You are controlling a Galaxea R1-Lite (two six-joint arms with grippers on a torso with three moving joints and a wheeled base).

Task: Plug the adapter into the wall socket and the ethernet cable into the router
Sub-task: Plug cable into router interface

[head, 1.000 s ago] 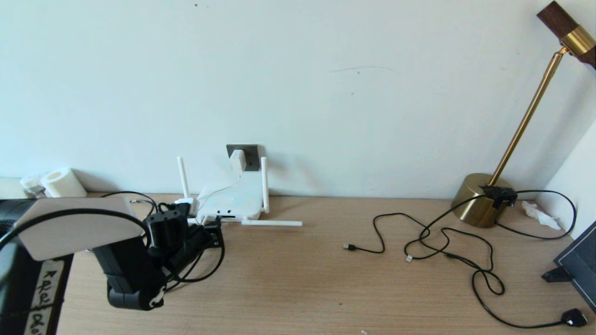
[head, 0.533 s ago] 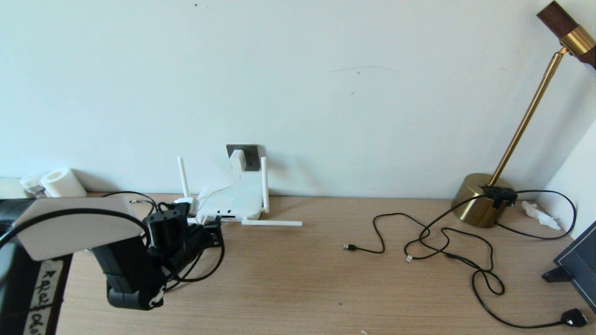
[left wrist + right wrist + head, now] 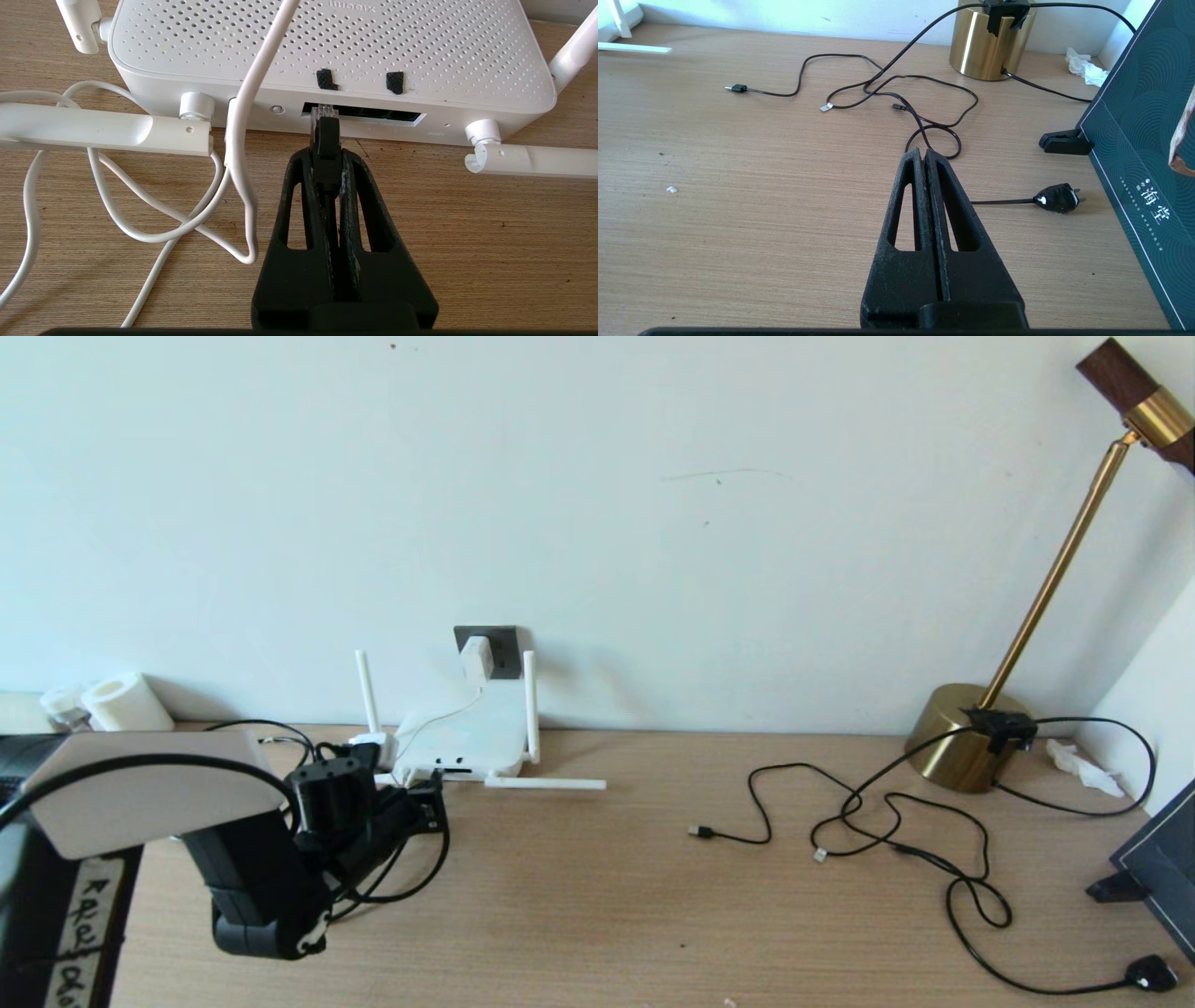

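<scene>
Black slotted gripper (image 3: 327, 158) — white-shelled arm (image 3: 149, 789)

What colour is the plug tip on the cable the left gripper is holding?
Clear, see-through plastic tip on the black ethernet cable; the left wrist view shows it best.

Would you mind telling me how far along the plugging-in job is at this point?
Done: the adapter sits in the wall socket. In hand: the left gripper is shut on the ethernet cable, its clear connector tip at the mouth of the router port slot, not visibly seated. Left: push it home and let go. The right gripper idles shut above the desk.
</scene>
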